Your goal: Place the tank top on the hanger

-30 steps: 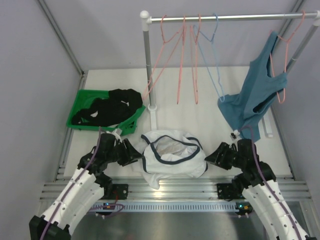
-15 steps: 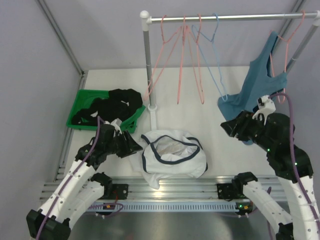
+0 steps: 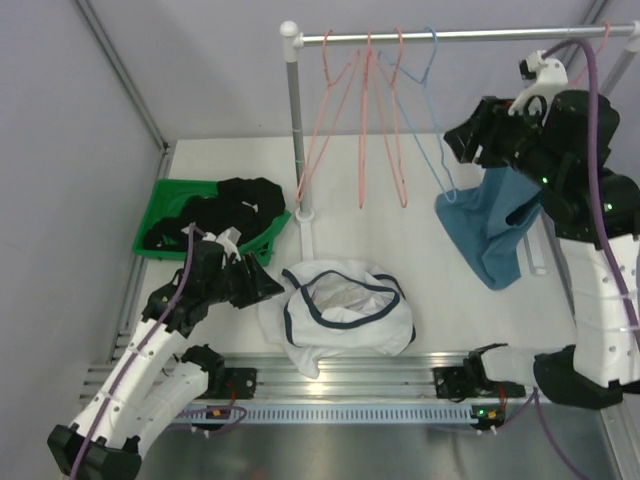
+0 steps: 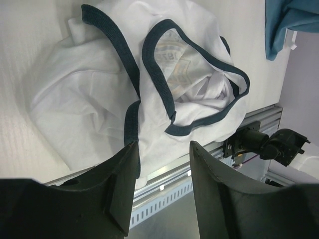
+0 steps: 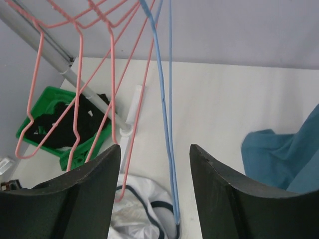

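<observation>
White worktop (image 3: 420,250), grey rail (image 3: 470,34) overhead. We're seeing the hanger (image 5: 168,144) hanging from the rail, its wires running downward just ahead of the right claw (image 3: 462,140), the nearer one, which is gaping empty. The tank top (image 3: 340,320) is lying crumpled by the left claw (image 3: 260,288), also gaping empty. The wrist view is cutting off the hook, so we're unable to judge depth to the wire.

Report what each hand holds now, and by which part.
Nothing. The left hand is open at the tank top's edge; the right hand is open, facing the hanger.

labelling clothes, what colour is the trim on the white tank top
Dark navy; the tank top shows best in the left wrist view.
</observation>
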